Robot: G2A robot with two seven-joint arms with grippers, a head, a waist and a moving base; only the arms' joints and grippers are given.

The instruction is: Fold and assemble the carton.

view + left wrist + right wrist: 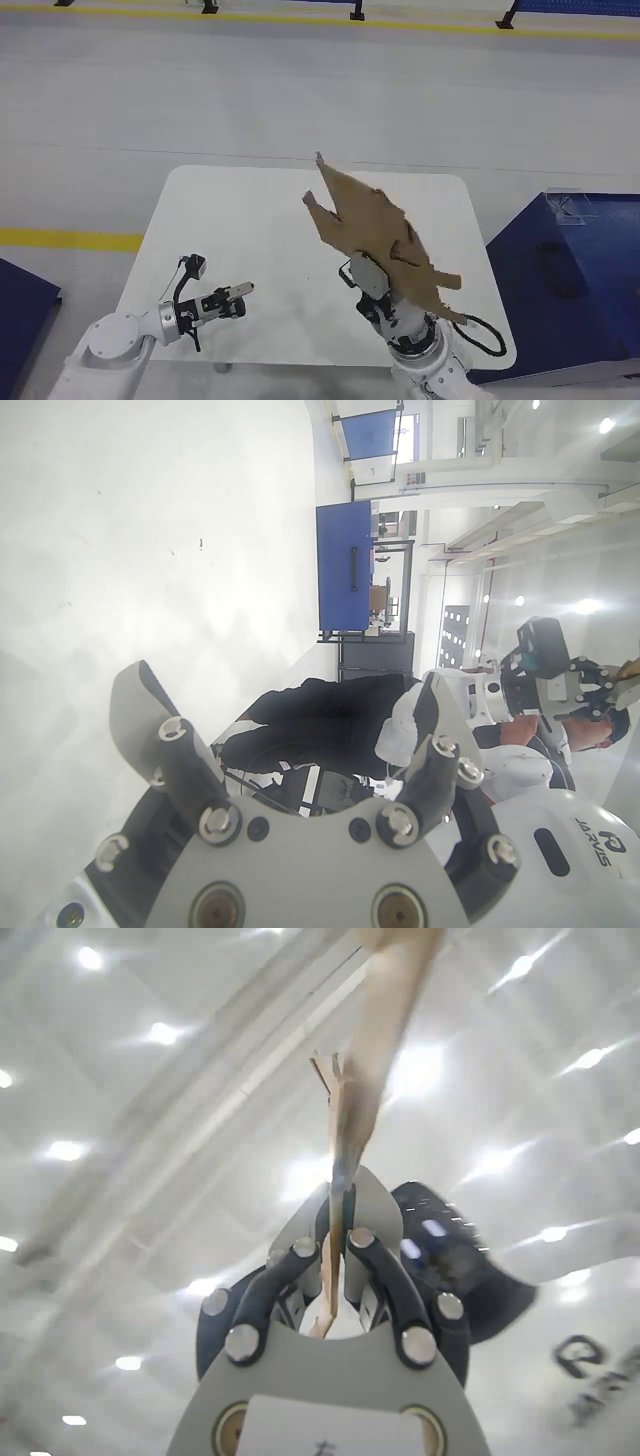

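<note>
A flat brown cardboard carton (375, 228) is held up in the air above the right half of the white table (240, 230), tilted on edge. My right gripper (341, 1193) is shut on its lower edge, and the carton (380, 1028) rises edge-on from between the fingers toward the ceiling. In the top view the right gripper (372, 272) sits under the sheet near the table's front right. My left gripper (238, 292) stands open low over the front left of the table, its fingers (150, 695) spread with nothing between them.
A blue cabinet (565, 290) stands beside the table's right edge. Another blue piece (15, 305) shows at the far left. In the left wrist view the other arm's gripper (607, 692) and a person in black (320, 725) appear beyond the table.
</note>
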